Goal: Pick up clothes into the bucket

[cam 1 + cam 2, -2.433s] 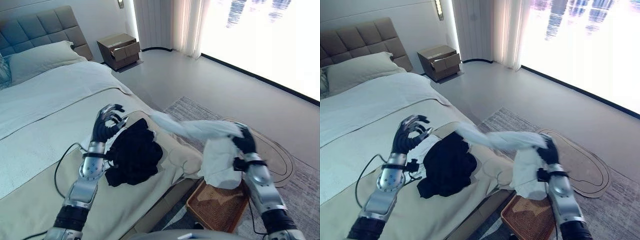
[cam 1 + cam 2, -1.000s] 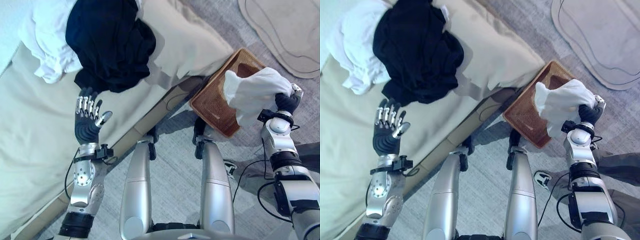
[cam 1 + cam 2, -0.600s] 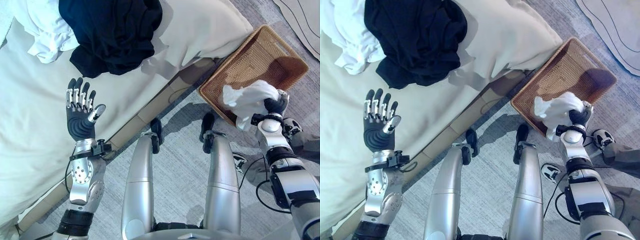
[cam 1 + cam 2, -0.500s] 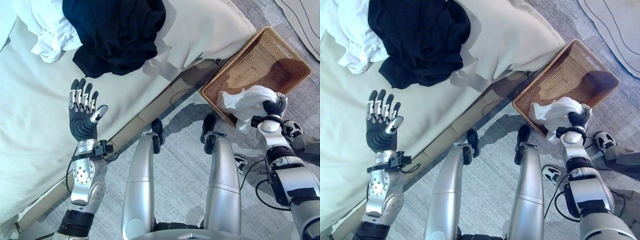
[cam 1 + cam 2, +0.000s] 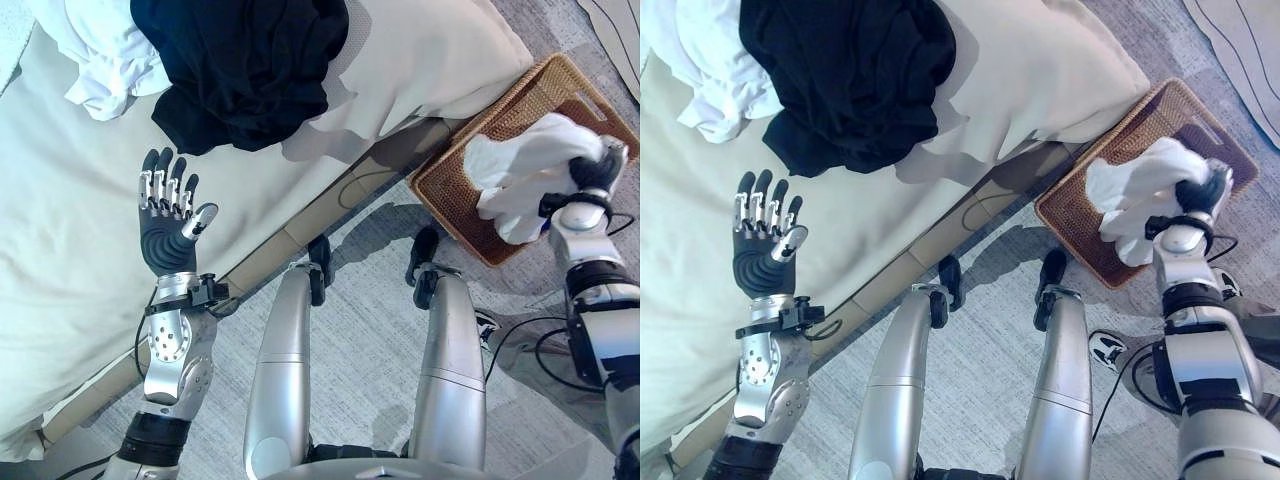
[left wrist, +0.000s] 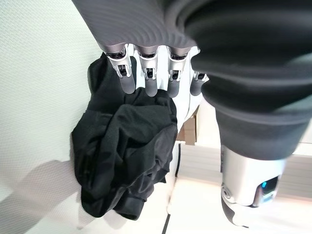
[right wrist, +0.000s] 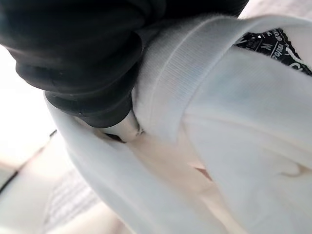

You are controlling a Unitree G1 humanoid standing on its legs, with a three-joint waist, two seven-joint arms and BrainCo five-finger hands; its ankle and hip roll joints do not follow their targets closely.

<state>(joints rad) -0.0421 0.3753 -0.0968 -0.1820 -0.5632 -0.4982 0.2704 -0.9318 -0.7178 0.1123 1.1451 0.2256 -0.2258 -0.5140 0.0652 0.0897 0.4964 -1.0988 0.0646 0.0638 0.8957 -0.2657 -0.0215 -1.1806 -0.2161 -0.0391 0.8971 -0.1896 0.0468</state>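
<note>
My right hand point(image 5: 592, 176) gripped the white garment point(image 5: 525, 172) over the wicker basket point(image 5: 470, 190). I judged it best to lower it further inside before letting go. My left hand point(image 5: 167, 222) hung open.

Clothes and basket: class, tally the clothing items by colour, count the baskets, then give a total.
White clothes: 2, one on the bed, one in the right hand over the basket
Black clothes: 1
Wicker baskets: 1
Total: 4
</note>
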